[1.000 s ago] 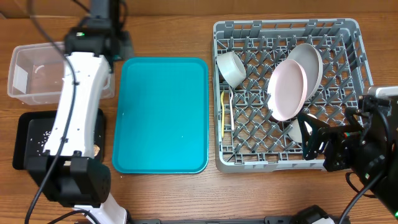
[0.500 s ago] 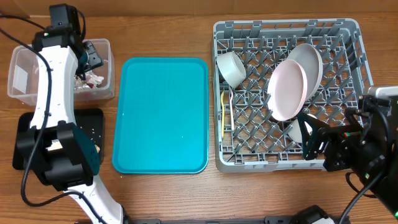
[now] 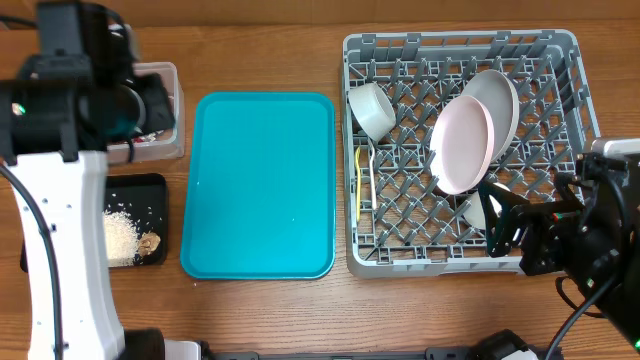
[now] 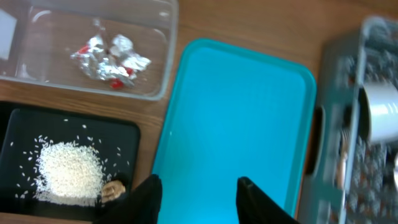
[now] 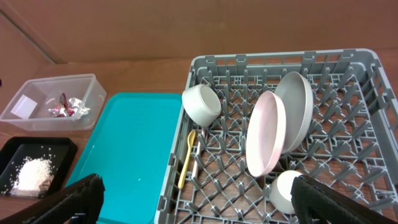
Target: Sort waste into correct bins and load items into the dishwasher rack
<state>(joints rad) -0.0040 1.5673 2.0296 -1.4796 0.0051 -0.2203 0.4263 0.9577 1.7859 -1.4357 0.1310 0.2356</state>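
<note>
The foil wrapper lies in the clear tub. The rice heap and the brown scrap lie in the black tray. My left gripper is open and empty, high above the teal tray's left edge. The rack holds the grey bowl, white plate, grey plate, white cup and yellow spoon. My right gripper is open and empty at the rack's front right.
The teal serving tray lies bare between the bins and the rack. My left arm is raised close to the overhead camera and hides most of the clear tub and part of the black tray there.
My left arm has lifted away from the clear tub towards the front, leaving the foil wrapper in the tub. The right arm has not moved.
</note>
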